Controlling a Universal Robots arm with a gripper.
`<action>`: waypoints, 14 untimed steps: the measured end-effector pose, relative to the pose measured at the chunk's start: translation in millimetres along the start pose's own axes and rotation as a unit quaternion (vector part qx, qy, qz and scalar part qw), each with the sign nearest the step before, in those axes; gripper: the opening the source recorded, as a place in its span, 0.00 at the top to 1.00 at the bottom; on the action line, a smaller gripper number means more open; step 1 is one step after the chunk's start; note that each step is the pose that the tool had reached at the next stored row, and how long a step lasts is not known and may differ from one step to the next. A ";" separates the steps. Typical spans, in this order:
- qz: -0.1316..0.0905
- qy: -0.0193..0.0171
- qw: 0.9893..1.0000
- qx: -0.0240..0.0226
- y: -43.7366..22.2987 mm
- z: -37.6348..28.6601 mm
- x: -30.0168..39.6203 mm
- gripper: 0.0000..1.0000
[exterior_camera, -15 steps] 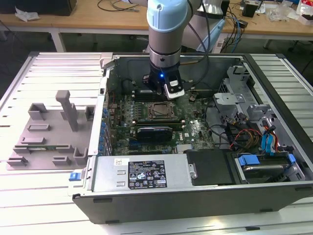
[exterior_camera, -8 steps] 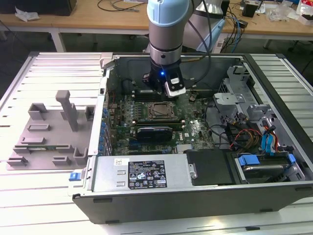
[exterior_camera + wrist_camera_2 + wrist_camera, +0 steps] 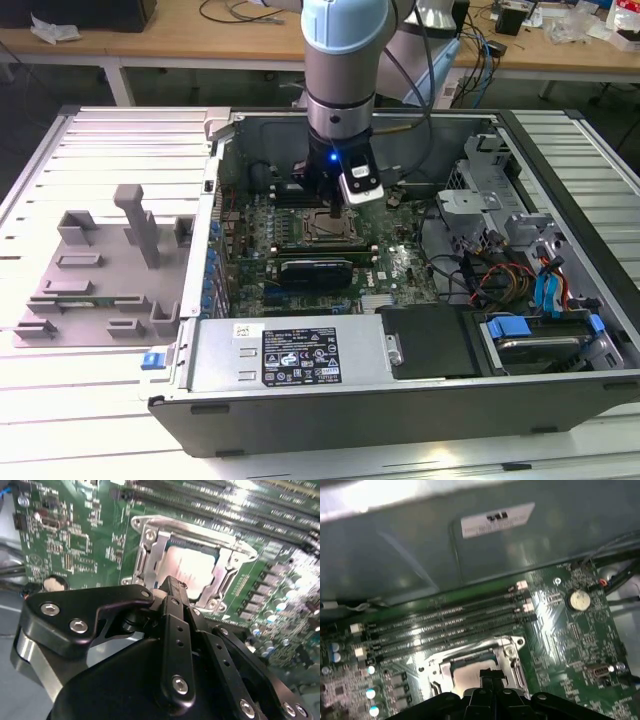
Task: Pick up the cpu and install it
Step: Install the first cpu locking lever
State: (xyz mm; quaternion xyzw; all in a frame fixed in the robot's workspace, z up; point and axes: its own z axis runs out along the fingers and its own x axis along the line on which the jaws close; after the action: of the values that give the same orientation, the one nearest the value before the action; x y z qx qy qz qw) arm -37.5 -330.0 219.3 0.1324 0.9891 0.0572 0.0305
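One cpu [image 3: 189, 570] sits in the socket frame [image 3: 150, 545] under the claw [image 3: 172, 587]

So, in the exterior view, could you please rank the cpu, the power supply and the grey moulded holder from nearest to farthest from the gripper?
1. cpu, in the socket beneath the gripper.
2. power supply, along the case's near wall.
3. grey moulded holder, outside the case, at the exterior view's left.

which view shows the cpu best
The second wrist view: the cpu lies inside the socket frame, its silver top plain. The first wrist view shows part of it behind the gripper; the exterior view shows it small.
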 end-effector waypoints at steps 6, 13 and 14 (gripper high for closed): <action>0.000 0.000 1.000 0.001 -1.1 -0.2 -0.1 0.89; -0.002 -0.004 1.000 0.027 -3.2 -0.4 0.7 0.89; -0.002 -0.005 0.999 0.040 -3.2 -0.4 0.7 0.89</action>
State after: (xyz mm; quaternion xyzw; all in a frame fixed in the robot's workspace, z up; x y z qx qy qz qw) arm -39.1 -333.0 219.3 0.1314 0.9907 0.0169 0.0307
